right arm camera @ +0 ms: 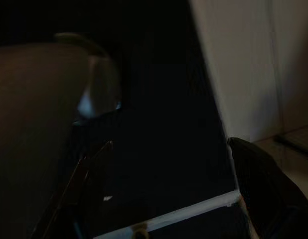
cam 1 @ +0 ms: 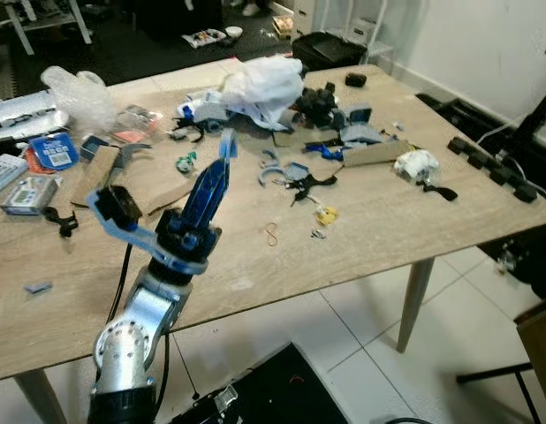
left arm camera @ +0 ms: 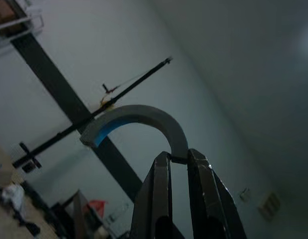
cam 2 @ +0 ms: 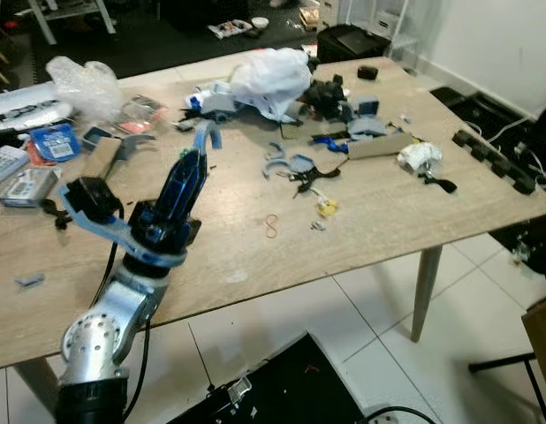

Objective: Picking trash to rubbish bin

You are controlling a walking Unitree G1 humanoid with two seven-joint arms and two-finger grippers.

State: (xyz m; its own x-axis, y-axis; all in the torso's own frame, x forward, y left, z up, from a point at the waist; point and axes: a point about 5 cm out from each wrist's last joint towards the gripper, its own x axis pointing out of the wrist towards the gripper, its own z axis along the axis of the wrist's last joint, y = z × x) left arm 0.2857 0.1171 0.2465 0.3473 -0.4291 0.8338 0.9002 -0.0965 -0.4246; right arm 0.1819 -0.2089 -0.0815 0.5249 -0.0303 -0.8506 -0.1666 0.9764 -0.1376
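- Left hand was raised above the near-left part of the bench, fingers closed on one end of a curved grey-blue plastic piece. The piece was off the bench surface and stuck up past the fingertips.
- Handling judgement: the arc looked stiff and light, thin-walled. It kept its curve unsupported, so probably rigid plastic. Smooth face, so it could pivot or slip in a pinch at the very end. A grip nearer mid-arc would have been steadier.
- Look: half-ring shape, grey outside, blue on the inner face, one free end cut square.
- More trash of the same sort lay mid-bench: another grey arc and a yellow scrap nearer the front edge. Both should be light and small, needing a fingertip pinch.
- White plastic bag near the far edge: soft, crushable, graspable anywhere.
- White crumpled wad toward the right edge was also soft.
- Right hand: wrist view was too dark, cannot tell its state.
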